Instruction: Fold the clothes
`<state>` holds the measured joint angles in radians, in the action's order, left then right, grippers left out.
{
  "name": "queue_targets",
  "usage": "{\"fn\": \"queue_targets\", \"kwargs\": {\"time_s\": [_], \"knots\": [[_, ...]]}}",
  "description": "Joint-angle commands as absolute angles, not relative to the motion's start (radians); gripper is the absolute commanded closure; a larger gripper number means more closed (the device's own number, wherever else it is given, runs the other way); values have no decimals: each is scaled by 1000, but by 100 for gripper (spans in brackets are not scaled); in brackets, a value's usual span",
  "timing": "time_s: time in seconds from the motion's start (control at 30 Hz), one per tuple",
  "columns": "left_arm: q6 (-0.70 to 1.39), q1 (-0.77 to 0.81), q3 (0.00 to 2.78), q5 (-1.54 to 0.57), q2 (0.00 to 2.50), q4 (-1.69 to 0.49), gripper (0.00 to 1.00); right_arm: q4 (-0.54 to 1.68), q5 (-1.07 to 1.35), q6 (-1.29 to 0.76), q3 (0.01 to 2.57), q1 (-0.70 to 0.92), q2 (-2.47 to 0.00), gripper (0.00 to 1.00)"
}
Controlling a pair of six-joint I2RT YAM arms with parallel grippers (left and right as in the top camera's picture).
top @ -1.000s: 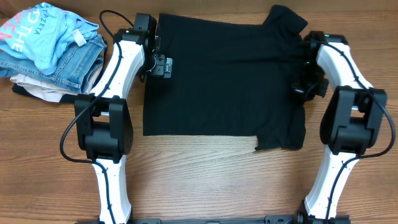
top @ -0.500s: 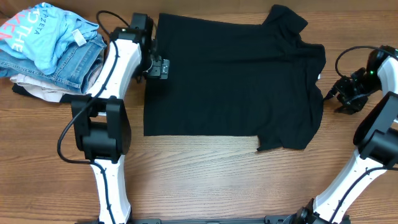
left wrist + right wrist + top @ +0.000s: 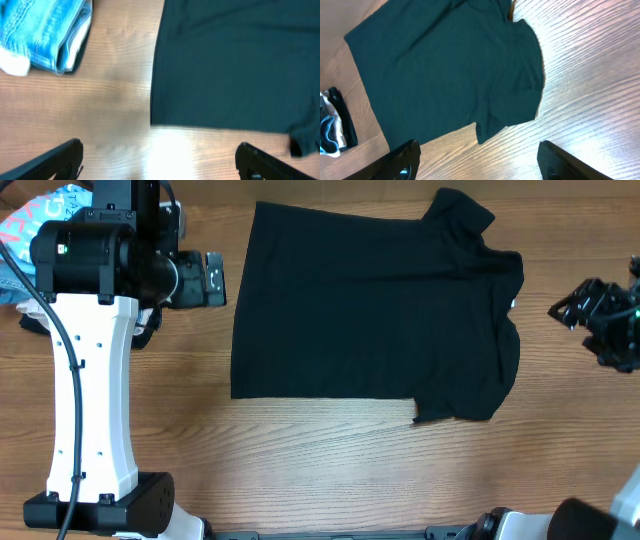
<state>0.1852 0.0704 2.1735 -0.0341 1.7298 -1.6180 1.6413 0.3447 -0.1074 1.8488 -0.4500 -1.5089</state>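
**First onlooker:** Question one: where is the black garment [image 3: 360, 310]?

**Second onlooker:** In the middle of the wooden surface [image 3: 330, 470], spread flat with all of it on the wood. Its left edge runs straight from far to near. The right side is lumpier, with one sleeve poking out at the far right corner and another flap at the near right corner.

**First onlooker:** Is either arm touching it?

**Second onlooker:** No. The left gripper [image 3: 212, 280] hangs just left of the garment's far left corner, clear of the cloth. The white left arm [image 3: 90, 380] is reared up high towards the overhead camera. The right gripper [image 3: 575, 302] is well off to the right, also apart from the cloth.

**First onlooker:** And the jaws?

**Second onlooker:** Both pairs are spread wide with nothing between them. Each wrist view shows its two dark fingertips far apart at the bottom corners, with bare wood, the garment and part of the clothes pile beyond.

**First onlooker:** Anything else lying about?

**Second onlooker:** A pile at the far left. It has folded blue jeans [image 3: 45, 30] with a light-blue printed shirt [image 3: 40, 210], and from above it is largely hidden behind the left arm. Bare wood separates the pile from the black garment.
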Motion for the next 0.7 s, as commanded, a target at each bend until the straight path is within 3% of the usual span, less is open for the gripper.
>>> {"fn": "queue_targets", "kwargs": {"time_s": [0.0, 0.13, 0.23, 0.33, 0.5, 0.67], "knots": [[269, 83, 2169, -42, 1673, -1690, 0, 1684, 318, -101, 1862, -444, -1412, 21], [370, 163, 2005, -5, 1597, -1674, 0, 1691, 319, -131, 1732, -444, -1312, 20], [443, 219, 1749, 14, 1509, -1540, 0, 1622, 321, -132, 1532, -444, -1277, 20], [488, 218, 1422, 10, 1444, -1296, 0, 1414, 360, -134, 1256, -439, -1273, 24], [471, 184, 1114, 6, 1456, -988, 0, 1150, 376, -188, 977, -335, -1274, 30], [439, 154, 991, -53, 1649, -814, 0, 986, 361, -268, 920, -181, -1320, 31]]}}
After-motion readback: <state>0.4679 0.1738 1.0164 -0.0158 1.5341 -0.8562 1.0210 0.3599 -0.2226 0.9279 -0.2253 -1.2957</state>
